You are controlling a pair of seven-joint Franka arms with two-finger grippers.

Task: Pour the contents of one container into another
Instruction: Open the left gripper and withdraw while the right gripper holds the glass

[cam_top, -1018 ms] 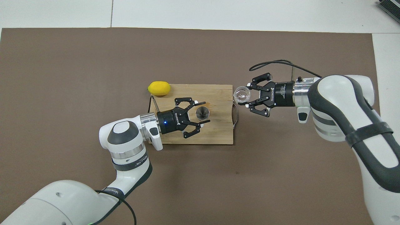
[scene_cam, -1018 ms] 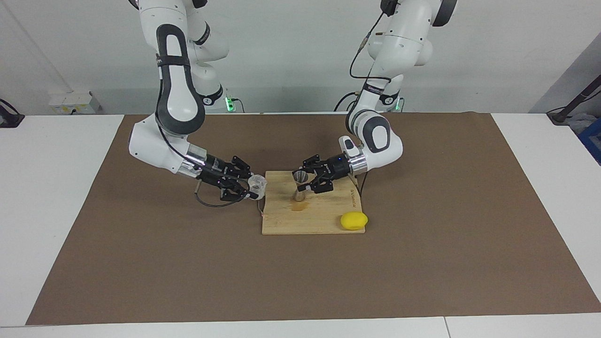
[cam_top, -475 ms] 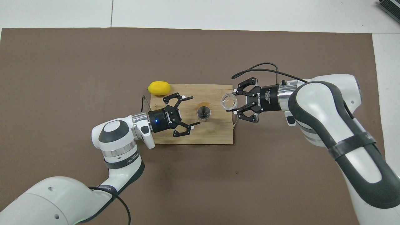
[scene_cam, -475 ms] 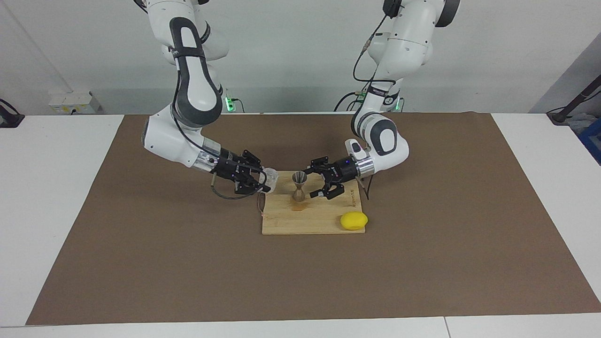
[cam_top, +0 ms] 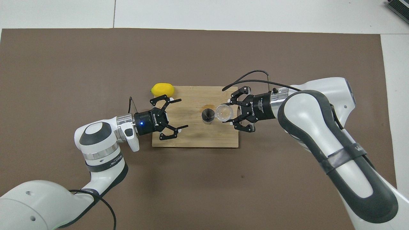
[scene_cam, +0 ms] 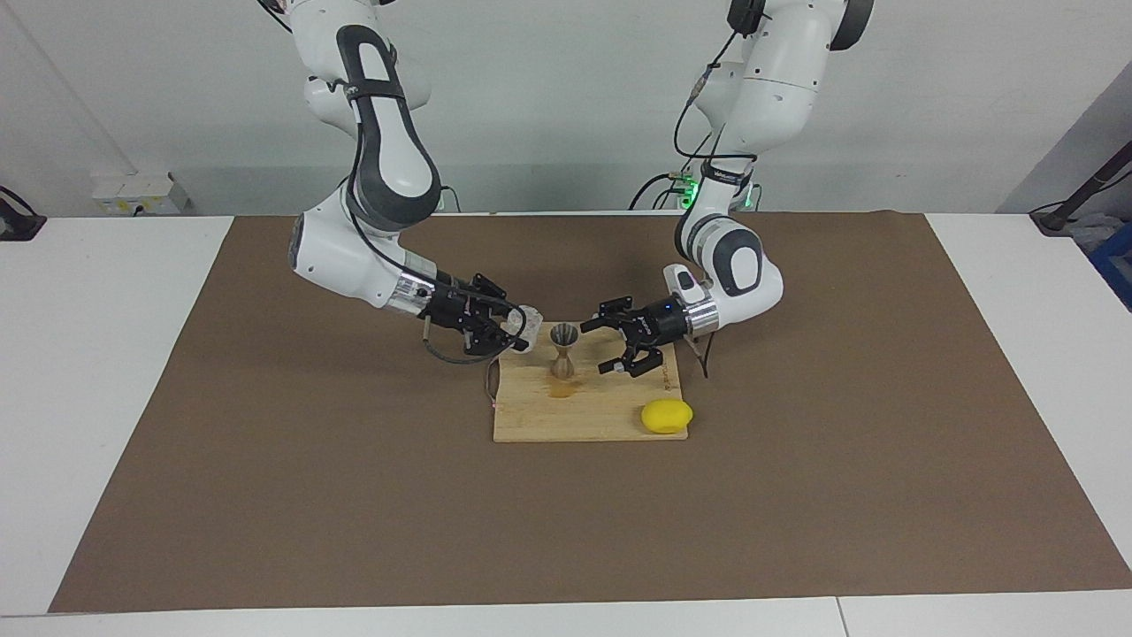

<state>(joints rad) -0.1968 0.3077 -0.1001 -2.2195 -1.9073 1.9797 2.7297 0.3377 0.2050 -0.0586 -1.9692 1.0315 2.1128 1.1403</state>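
Note:
The clear glass tumbler (scene_cam: 531, 320) is held in my right gripper (scene_cam: 523, 330), which is shut on it. The glass hangs over the wooden cutting board (scene_cam: 601, 402), close beside the top of the metal jigger (scene_cam: 563, 348), toward the right arm's end. The jigger stands upright on the board. In the overhead view the glass (cam_top: 223, 112) sits next to the jigger's mouth (cam_top: 207, 115), within the right gripper (cam_top: 227, 113). My left gripper (scene_cam: 598, 347) is open and empty, low over the board beside the jigger toward the left arm's end; it also shows in the overhead view (cam_top: 182, 113).
A yellow lemon (scene_cam: 667, 416) lies at the board's corner farther from the robots, toward the left arm's end. A brownish wet stain (scene_cam: 562, 389) marks the board at the jigger's foot. A brown mat (scene_cam: 265, 442) covers the table.
My right gripper has carried the glass from off the board's edge to right beside the jigger. My left gripper, which straddled the jigger, has drawn back toward the left arm's end.

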